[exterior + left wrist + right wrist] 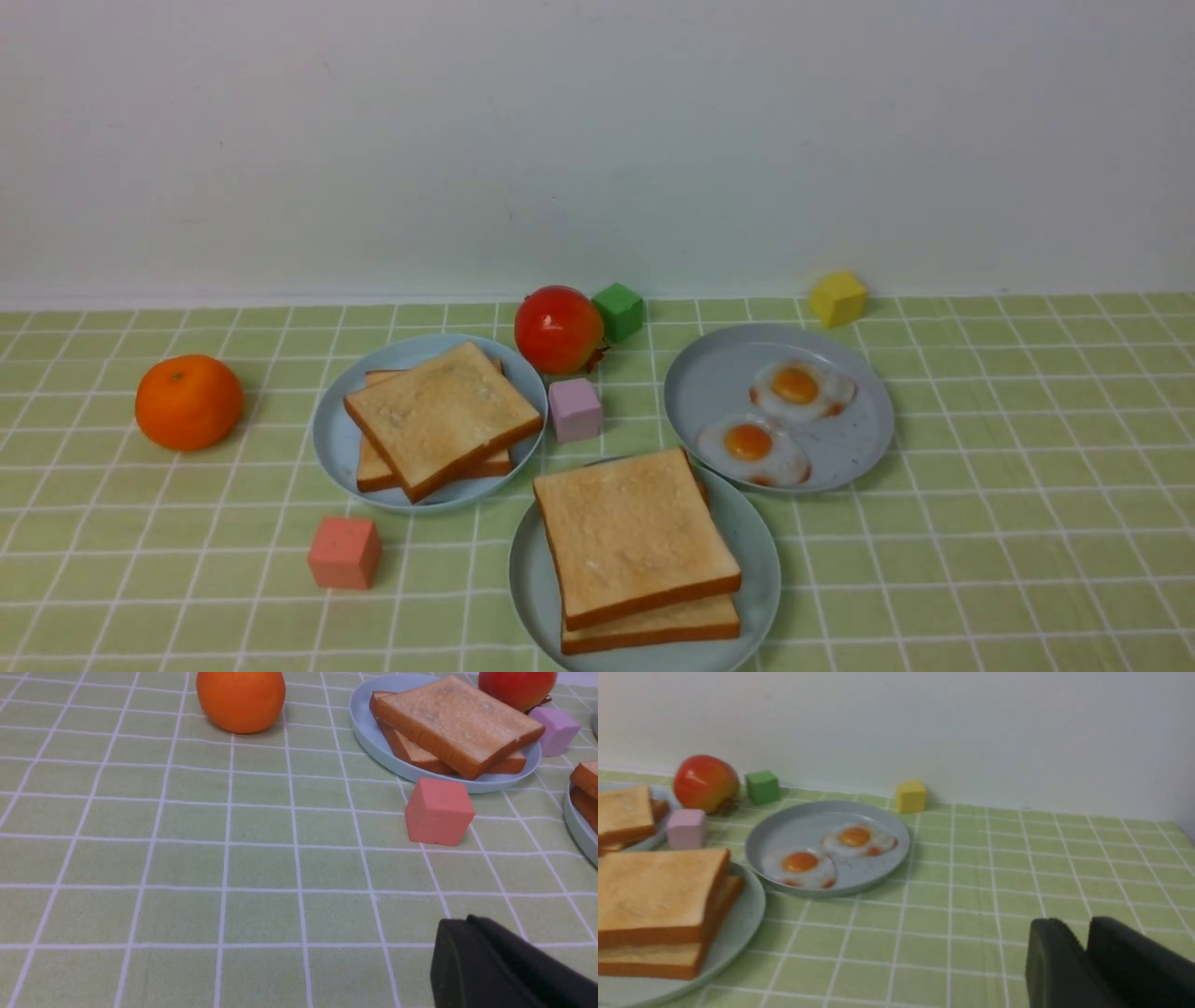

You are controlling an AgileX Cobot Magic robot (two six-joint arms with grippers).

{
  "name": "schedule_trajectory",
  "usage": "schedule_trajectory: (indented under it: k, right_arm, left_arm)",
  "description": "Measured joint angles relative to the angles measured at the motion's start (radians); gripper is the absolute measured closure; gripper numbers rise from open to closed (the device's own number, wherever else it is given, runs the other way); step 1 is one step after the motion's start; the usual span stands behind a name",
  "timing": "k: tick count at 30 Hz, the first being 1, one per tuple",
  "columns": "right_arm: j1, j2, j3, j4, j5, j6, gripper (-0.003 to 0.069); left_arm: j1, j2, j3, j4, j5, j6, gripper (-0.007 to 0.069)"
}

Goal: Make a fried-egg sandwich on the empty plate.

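Observation:
The pale mint-green plate sits nearest me at the centre. It holds two stacked toast slices, also in the right wrist view; no egg shows between them. Two fried eggs lie on the greyish-blue plate at the right. Another toast stack lies on the left greyish-blue plate. My left gripper is shut and empty above bare cloth. My right gripper is partly open and empty to the right of the egg plate. Neither shows in the front view.
An orange sits at the far left and a red fruit at the back centre. Cubes lie around the plates: green, yellow, lilac and salmon. A white wall bounds the back.

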Motion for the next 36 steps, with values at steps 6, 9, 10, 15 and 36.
schedule_trajectory:
  k: [6,9,10,15,36]
  right_arm:
    - [-0.057,-0.005,0.156,-0.065,-0.022,0.032,0.0513]
    - [-0.061,-0.005,0.157,-0.101,-0.028,0.060,0.0508]
    - [-0.061,-0.005,0.157,-0.108,-0.030,0.073,0.0506]
    - [-0.061,-0.005,0.161,-0.173,-0.050,0.204,0.0503]
    - [0.056,-0.005,0.162,-0.287,-0.065,0.391,0.0491]
  left_arm:
    - [0.000,-0.001,0.001,0.000,-0.001,0.000,0.0625]
    - [0.000,-0.001,0.001,0.001,-0.001,-0.002,0.0622]
    - [0.000,-0.001,0.001,0.001,-0.001,-0.002,0.0622]
    - [0.000,-0.001,0.001,0.001,-0.001,-0.003,0.0620]
    - [0.000,-0.001,0.001,0.001,-0.001,-0.003,0.0608]
